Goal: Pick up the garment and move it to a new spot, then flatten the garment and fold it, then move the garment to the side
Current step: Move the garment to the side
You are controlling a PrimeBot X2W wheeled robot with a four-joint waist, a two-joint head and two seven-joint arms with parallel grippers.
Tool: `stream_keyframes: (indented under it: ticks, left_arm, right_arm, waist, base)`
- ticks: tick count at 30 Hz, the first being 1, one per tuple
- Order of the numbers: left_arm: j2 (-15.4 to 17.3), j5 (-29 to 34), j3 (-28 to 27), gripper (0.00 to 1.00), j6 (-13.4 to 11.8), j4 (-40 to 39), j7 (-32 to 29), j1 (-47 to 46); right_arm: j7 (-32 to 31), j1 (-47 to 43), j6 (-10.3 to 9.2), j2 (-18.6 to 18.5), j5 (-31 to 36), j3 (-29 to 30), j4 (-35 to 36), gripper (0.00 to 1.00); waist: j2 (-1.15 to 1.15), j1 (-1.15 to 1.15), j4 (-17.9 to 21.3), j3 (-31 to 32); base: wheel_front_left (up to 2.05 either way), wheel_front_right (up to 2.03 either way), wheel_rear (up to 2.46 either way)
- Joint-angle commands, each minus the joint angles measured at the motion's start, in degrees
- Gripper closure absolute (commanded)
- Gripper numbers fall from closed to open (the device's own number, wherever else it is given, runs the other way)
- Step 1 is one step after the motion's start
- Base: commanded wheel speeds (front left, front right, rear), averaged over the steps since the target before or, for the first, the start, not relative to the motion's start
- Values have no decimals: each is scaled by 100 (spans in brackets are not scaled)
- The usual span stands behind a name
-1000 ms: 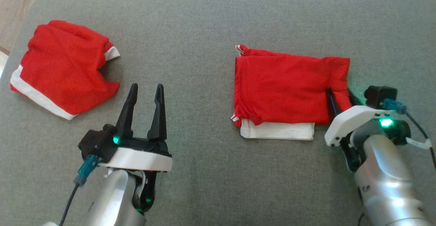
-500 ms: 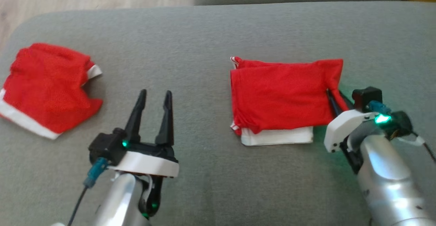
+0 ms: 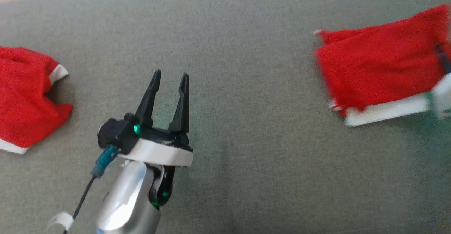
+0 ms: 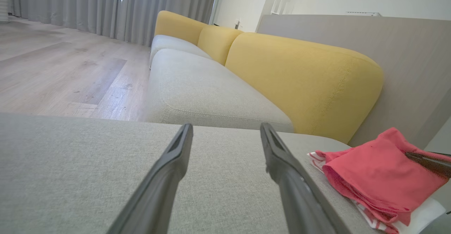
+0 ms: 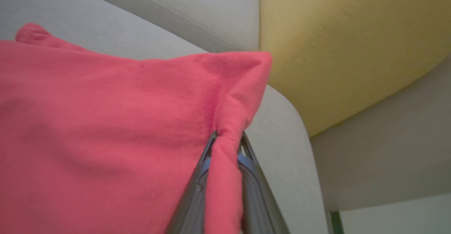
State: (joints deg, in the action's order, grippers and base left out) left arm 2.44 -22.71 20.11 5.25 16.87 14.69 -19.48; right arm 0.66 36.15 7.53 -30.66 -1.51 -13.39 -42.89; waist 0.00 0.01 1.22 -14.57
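Right wrist view: right pincer (image 5: pixel 228 136) clamped on the garment (image 5: pixel 105 121); head view: left pincer (image 3: pixel 171 74) spread wide, empty

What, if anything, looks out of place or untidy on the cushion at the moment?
The red garment on the left lies crumpled, not folded. The folded garment on the right has a white layer poking out under the red, and its edge is bunched where the right end effector pinches it.

Silver forearm (image 3: pixel 121 200), long black jaws
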Motion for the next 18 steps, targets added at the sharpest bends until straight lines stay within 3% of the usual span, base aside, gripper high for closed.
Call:
stream_keyframes:
  ticks: [1,4,8,13,18]
  left_arm:
    - [43,-7,-148,0,3,-188,30,-238]
    - [43,12,-130,0,32,-174,30,-375]
    - [43,44,-183,0,55,-163,30,-491]
    - [43,64,-231,0,86,-152,30,-564]
    - [43,56,-254,0,100,-114,30,-580]
  right_arm:
    - [-38,79,-4,-379,-112,6,136,100]
    - [-15,64,-4,-901,-244,229,85,100]
    - [-14,67,-4,-1248,-304,565,-28,100]
    - [-111,64,-4,-1340,-115,1066,-177,100]
    - [-183,34,-4,-1206,36,1441,-196,100]
  waist:
    - [0,-1,-52,-234]
    - [0,-1,-154,-440]
    - [0,-1,-232,-647]
    - [0,-1,-284,-780]
    - [0,-1,-289,-807]
  base:
    - [0,0,0]
    - [0,0,0]
    - [0,0,0]
    - [0,0,0]
    - [0,0,0]
